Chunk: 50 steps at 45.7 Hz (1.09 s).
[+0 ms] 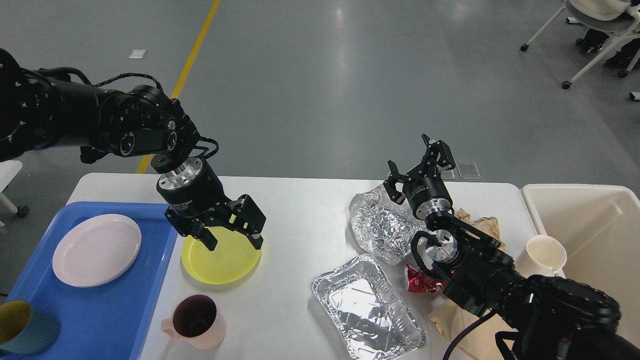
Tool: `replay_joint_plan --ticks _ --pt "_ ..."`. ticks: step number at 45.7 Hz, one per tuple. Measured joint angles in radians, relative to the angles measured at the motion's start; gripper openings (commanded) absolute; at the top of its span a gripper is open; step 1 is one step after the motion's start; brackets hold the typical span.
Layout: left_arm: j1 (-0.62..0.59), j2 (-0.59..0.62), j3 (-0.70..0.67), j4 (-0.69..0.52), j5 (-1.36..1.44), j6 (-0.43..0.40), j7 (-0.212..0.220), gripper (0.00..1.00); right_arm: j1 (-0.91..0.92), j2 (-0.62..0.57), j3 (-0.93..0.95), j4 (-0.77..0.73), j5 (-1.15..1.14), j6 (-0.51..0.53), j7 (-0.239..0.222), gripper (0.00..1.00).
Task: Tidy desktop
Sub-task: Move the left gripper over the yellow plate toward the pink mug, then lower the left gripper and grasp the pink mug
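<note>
A humanoid robot's left gripper point(233, 244), jaws spread wide and holding nothing, hangs over the far half of a round yellow plastic plate point(221, 256) at centre left of the frame; whether the fingertips touch its surface cannot be told. The plate sits on the broad white rectangular desktop point(295, 235) that fills the lower frame, just right of a blue plastic tray point(107, 312) already carrying a pale pink plate point(97, 249) and a teal-and-yellow cup point(22, 326). The step in hand appears to be reaching for the pink plastic mug; the next move likely calls for bringing the open jaws on past the plate to it. The right gripper point(419, 162), at centre right, is raised with jaws parted and empty, above crumpled silver foil point(382, 227). A foil baking tray point(367, 309) and a cream bin point(607, 240) at right await attention.
</note>
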Motion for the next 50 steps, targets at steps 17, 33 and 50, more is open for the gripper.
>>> replay_joint_plan --ticks 17,33,50 --pt "0.062 -0.057 0.054 -0.040 0.086 -0.042 0.165 0.96 0.000 0.000 0.000 0.001 0.000 0.001 0.000 1.00" --pt "0.117 -0.062 0.085 -0.169 0.120 0.225 0.409 0.96 -0.001 0.000 0.000 0.001 0.000 0.001 0.000 1.00" --pt "0.186 -0.079 0.073 -0.196 0.109 0.366 0.462 0.96 -0.001 0.000 0.000 0.001 0.000 0.001 0.000 1.00"
